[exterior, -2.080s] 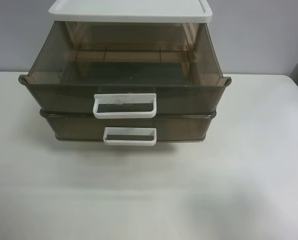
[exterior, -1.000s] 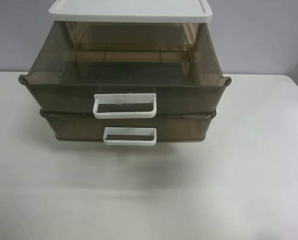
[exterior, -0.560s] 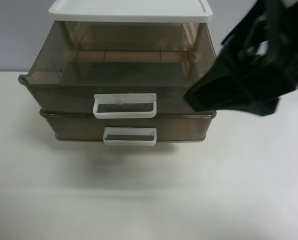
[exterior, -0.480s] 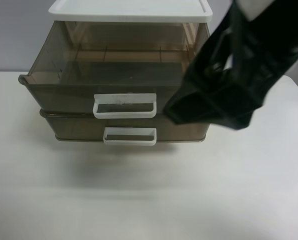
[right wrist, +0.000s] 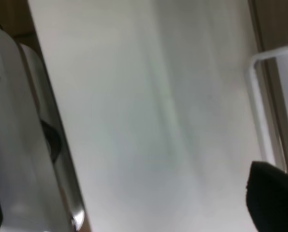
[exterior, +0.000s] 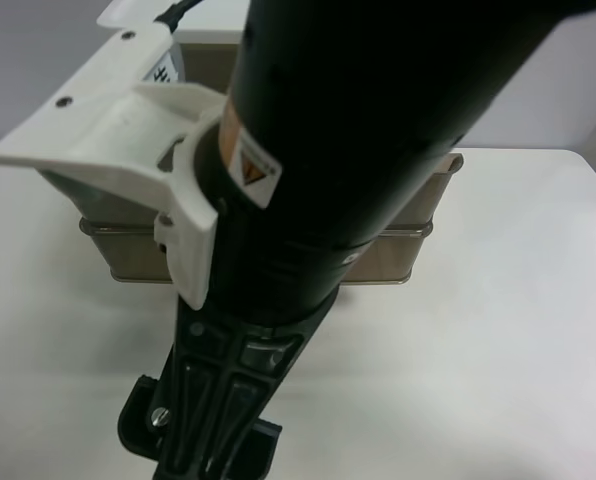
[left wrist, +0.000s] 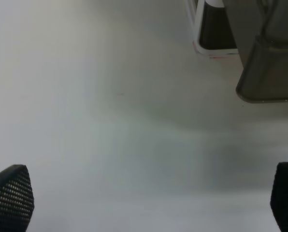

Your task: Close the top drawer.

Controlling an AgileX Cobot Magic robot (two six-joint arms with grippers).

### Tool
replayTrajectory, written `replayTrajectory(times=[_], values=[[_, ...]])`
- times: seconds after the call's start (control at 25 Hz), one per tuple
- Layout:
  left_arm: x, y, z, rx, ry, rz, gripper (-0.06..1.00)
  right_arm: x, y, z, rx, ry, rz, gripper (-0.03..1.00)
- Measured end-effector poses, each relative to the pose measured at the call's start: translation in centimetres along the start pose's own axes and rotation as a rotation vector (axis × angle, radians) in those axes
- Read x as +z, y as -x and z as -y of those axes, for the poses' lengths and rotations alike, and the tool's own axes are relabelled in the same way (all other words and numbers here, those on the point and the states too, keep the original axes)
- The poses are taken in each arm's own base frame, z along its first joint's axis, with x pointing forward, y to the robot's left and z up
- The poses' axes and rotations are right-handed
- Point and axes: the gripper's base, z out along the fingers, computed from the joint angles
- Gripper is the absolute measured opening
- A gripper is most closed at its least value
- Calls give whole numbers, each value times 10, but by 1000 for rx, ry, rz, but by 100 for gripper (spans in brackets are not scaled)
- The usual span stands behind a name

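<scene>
The top drawer (exterior: pixel 443 180), at two o'clock behind the black arm (exterior: pixel 358 130), looks not pushed in yet; left gripper (left wrist: pixel 149 203) spread wide, right gripper (right wrist: pixel 273 199) I cannot tell.

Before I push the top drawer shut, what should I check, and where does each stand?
1. Top drawer in view: not ok; an arm covers most of it.
2. Left gripper empty and open: ok; fingertips wide apart.
3. Left gripper at drawer front: not ok; it hangs over bare table.
4. Right gripper open: ok; nothing between its fingertips.
5. Handle found: cannot tell; the white handle in the right wrist view could be either drawer's.
</scene>
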Motion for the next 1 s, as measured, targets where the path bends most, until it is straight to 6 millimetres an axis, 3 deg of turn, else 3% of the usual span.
replayTrajectory(times=[0.16,0.52,1.0], values=[[0,0,0,0,0,0,99,17,3,8,8,-10,-32,99],[0,0,0,0,0,0,99,27,1,47,88,-35,-32,99],[0,0,0,0,0,0,99,24,-5,92,198,-82,23,99]])
